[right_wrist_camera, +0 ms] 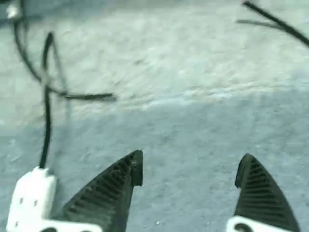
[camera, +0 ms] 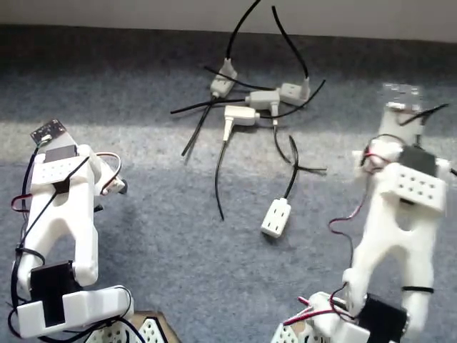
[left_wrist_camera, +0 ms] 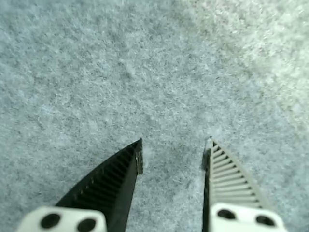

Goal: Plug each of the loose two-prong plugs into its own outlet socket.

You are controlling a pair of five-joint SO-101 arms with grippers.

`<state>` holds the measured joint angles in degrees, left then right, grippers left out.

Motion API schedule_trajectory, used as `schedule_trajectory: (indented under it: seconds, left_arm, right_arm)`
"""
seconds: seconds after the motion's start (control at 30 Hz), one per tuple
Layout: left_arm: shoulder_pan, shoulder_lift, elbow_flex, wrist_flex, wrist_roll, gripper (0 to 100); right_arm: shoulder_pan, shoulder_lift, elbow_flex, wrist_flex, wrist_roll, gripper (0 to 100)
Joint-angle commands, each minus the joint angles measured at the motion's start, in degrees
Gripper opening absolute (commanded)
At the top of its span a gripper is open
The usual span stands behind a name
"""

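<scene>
The grey, felt-like worktop (camera: 157, 236) spread under the left pincer (left_wrist_camera: 174, 153), whose fingers stood released with nothing between them, and the right pincer (right_wrist_camera: 189, 169) was released and empty too. A tangle of white plugs and sockets (camera: 241, 114) on black cords (camera: 218, 179) lay at the far middle, while a single white outlet socket (camera: 275, 217) sat nearer, apart from that tangle
</scene>
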<state>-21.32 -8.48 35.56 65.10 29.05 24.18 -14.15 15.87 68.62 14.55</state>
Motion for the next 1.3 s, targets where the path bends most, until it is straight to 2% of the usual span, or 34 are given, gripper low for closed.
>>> schedule_trajectory:
  seconds: [0.0, 0.13, 0.27, 0.53, 0.73, 0.93, 1.07, 1.13, 1.27]
  left_arm:
    - [1.10, -1.89, -0.57, -0.53, 0.09, 21]
    - [1.10, -1.89, -0.57, -0.53, 0.09, 21]
    - [1.10, -1.71, -0.48, -0.53, 0.09, 21]
    - [1.10, -1.71, -0.40, -0.53, 0.09, 21]
    - [1.10, -1.71, -0.31, -0.53, 0.09, 21]
    - [1.10, -1.71, -0.31, -0.53, 0.09, 21]
    - [1.10, -1.71, -0.31, -0.53, 0.18, 21]
    - [1.10, -1.71, -0.31, -0.53, 0.18, 21]
    - [1.10, -1.71, -0.31, -0.53, 0.18, 21]
  right_arm:
    - [13.05, 7.52, -13.23, 0.57, 1.41, 30.0]
    - [20.44, 24.22, -27.38, 0.57, 1.32, 30.0]
    - [24.13, 42.59, -47.34, 0.57, 3.87, 30.0]
    - [25.19, 77.67, -91.21, 0.84, 23.47, 30.0]
    - [24.40, 95.96, -113.19, -0.31, 38.95, 30.0]
    - [24.40, 104.75, -115.12, -7.16, 48.44, 29.2]
    - [24.48, 105.71, -110.81, -7.08, 56.70, 20.4]
    - [24.66, 105.71, -108.70, -4.62, 61.01, 17.6]
    - [25.89, 105.63, -108.00, 7.25, 72.97, 17.3]
